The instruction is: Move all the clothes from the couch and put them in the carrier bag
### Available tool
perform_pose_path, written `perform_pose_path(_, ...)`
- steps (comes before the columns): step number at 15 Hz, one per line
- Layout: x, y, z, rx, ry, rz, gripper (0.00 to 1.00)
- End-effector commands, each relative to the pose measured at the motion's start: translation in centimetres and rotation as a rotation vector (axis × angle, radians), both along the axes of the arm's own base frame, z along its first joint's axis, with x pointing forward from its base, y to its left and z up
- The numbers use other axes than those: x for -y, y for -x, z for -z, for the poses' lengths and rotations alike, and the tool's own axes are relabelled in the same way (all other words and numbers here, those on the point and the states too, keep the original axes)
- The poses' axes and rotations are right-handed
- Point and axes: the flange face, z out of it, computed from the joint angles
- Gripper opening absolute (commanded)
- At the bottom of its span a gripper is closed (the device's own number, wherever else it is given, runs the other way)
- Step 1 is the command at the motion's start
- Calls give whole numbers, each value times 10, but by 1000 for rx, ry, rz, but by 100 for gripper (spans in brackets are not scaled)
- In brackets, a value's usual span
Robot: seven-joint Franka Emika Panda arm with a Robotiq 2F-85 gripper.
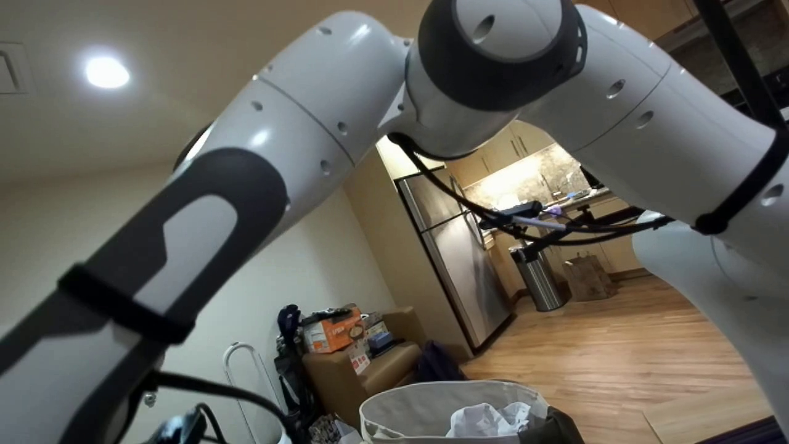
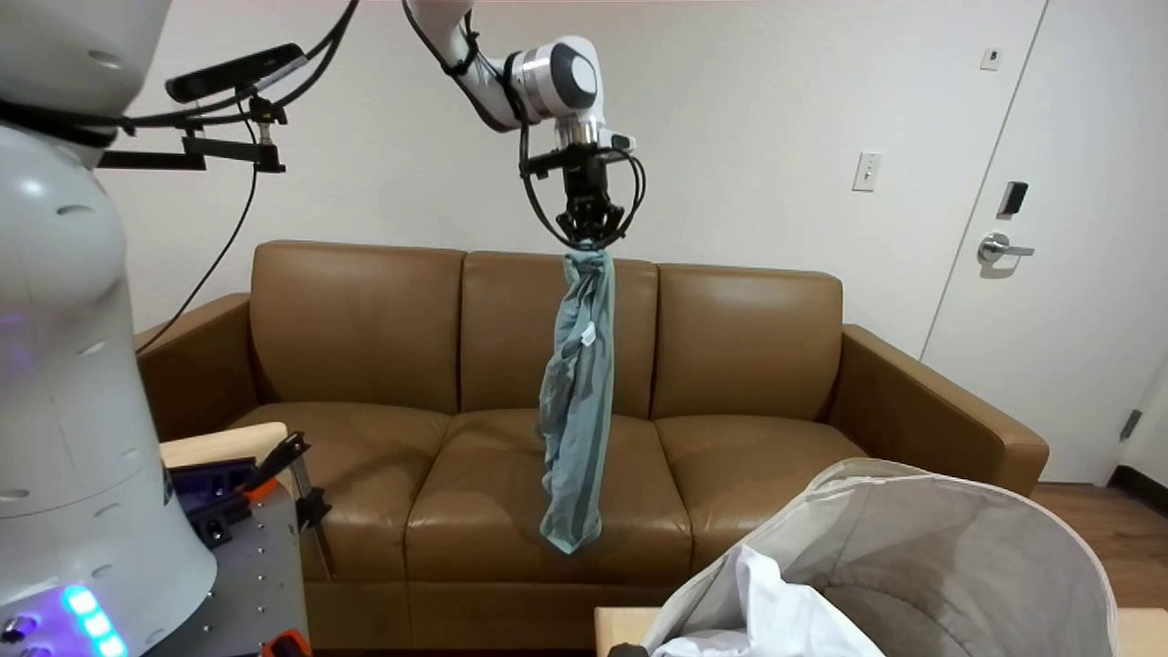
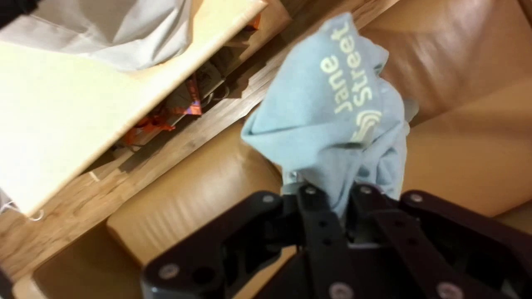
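A carrier bag (image 2: pixel 985 520) stands on a pale wooden bench (image 3: pixel 91 112).
In the wrist view the bench takes up the left of the frame, its edge slanting from lower left to top centre, and the bag's base sits on it at upper left; in an exterior view two slips of its top (image 2: pixel 625 631) show along the bottom edge, either side of the bag. The brown couch (image 2: pixel 493 456) spans the middle of an exterior view. Wood floor (image 3: pixel 183 143) runs diagonally between bench and couch in the wrist view; in an exterior view a metal bin (image 1: pixel 539 280) stands on the floor, right of centre.
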Motion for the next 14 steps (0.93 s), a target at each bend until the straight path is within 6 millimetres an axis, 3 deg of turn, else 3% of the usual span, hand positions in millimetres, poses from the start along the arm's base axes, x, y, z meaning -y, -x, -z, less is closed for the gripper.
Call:
perform_pose_path(1, 11, 32, -82, 118, 93, 89, 4)
perform_pose_path(2, 4, 10, -54, 69, 44, 41, 11)
perform_pose_path(3, 6, 17, -74, 93, 57, 58, 11)
perform_pose_path(5, 9, 26, -91, 111, 62, 68, 11)
perform_pose_path(6, 10, 27, -89, 110, 66, 71, 11)
perform_pose_path(7, 10, 27, -86, 106, 70, 75, 4)
perform_pose_path(8, 5, 23, -78, 116, 78, 63, 4)
perform_pose_path(9, 7, 21, -82, 135, 82, 70, 4)
perform_pose_path(14, 62, 32, -193, 370, 159, 234, 4)
